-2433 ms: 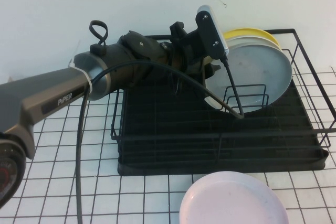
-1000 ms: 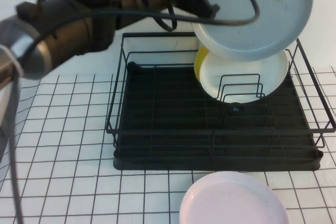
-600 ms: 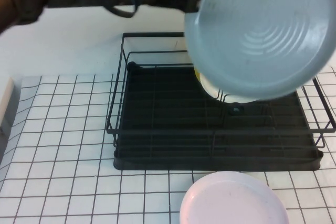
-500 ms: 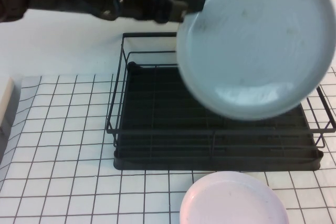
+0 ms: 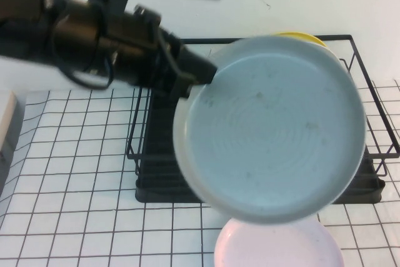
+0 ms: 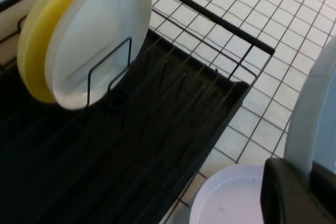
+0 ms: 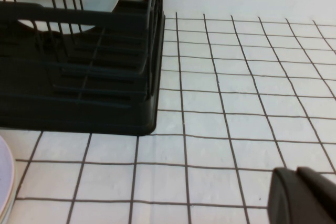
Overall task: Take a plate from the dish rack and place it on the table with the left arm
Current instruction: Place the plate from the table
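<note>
My left gripper (image 5: 201,74) is shut on the rim of the large pale grey-blue plate (image 5: 272,129). It holds the plate in the air over the front of the black wire dish rack (image 5: 149,154), with the plate's face toward the high camera. In the left wrist view the plate's rim (image 6: 311,124) shows at the right edge, by the black fingers (image 6: 286,192) of the left gripper (image 6: 310,170), beside the dish rack (image 6: 157,145). The gridded white table (image 5: 75,186) lies below. My right gripper (image 7: 298,183) is shut and empty, low over the table (image 7: 236,103) beside the rack (image 7: 79,98); it is out of the high view.
A pale pink plate (image 5: 275,249) lies on the table in front of the rack, directly under the held plate; it also shows in the left wrist view (image 6: 231,200). A white plate (image 6: 100,35) and a yellow plate (image 6: 34,51) stand in the rack's dividers.
The left arm has lifted the grey-blue plate out of the rack's dividers and swung it up and forward. It now hangs over the rack's front and the pink plate.
</note>
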